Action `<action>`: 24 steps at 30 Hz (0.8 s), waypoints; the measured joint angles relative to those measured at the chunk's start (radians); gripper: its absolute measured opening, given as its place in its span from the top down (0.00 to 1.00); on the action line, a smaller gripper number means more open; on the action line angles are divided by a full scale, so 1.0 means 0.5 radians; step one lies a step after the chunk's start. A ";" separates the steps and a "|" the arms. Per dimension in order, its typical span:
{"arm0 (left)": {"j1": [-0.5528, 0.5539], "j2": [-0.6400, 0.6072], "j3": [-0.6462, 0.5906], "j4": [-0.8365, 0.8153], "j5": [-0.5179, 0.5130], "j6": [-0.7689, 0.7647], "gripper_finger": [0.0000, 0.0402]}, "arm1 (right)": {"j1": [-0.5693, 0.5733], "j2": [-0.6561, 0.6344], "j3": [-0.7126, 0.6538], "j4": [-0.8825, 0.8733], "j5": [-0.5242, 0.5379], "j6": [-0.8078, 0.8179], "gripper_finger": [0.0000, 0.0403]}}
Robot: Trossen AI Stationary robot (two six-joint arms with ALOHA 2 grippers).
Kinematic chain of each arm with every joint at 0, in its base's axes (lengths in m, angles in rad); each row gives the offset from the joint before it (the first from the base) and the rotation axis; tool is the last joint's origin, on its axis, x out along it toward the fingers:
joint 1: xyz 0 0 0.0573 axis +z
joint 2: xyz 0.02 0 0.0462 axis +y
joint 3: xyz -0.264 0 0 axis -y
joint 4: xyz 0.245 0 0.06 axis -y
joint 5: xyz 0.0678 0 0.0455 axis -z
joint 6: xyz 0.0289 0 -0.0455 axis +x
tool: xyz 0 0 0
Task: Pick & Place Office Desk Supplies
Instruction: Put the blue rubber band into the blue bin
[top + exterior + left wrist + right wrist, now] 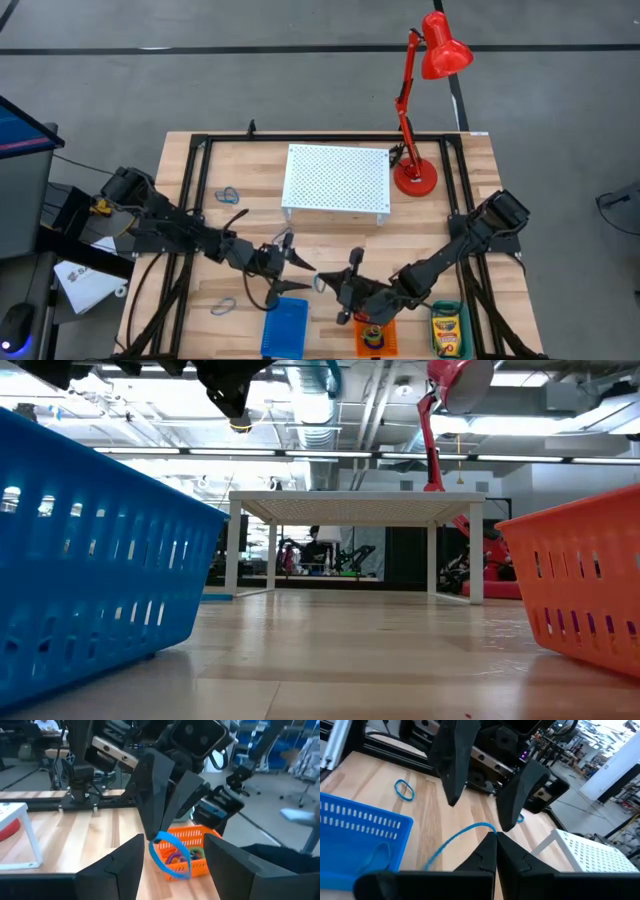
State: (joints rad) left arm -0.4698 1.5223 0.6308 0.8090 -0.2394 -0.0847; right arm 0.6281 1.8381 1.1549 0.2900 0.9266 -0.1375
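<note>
Blue loop (322,283) sits mid-table in the high view, pinched at the tip of the right gripper (350,283), with the left gripper (296,262) just at its 10 o'clock, fingers spread and off the loop. Blue basket (285,327) is at 6 o'clock of the left gripper, orange basket (379,335) next over, and a crayon box (446,331) at the table's 5 o'clock. Low view gives the two baskets and the white stand (355,510) behind them. Left wrist view shows its own fingers (125,865) wide apart and the other arm's fingers clamped on the loop over the orange basket. Right wrist view has its fingers (482,855) pressed together on the loop, another blue loop (404,789) lying on the wood at 10 o'clock.
</note>
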 joint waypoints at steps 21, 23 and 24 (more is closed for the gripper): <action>0.000 0.000 0.000 0.033 -0.100 -0.305 0.52 | -0.041 -0.001 0.000 0.097 0.038 -0.167 1.00; 0.000 0.000 0.000 0.033 -0.101 -0.316 0.52 | -0.056 -0.001 0.000 0.097 0.034 -0.167 1.00; 0.000 0.000 0.000 0.033 -0.101 -0.317 0.52 | -0.064 -0.001 0.000 0.098 0.034 -0.172 1.00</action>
State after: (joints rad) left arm -0.4698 1.5223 0.6308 0.8253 -0.2897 -0.2431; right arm 0.5961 1.8378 1.1549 0.3389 0.9436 -0.2233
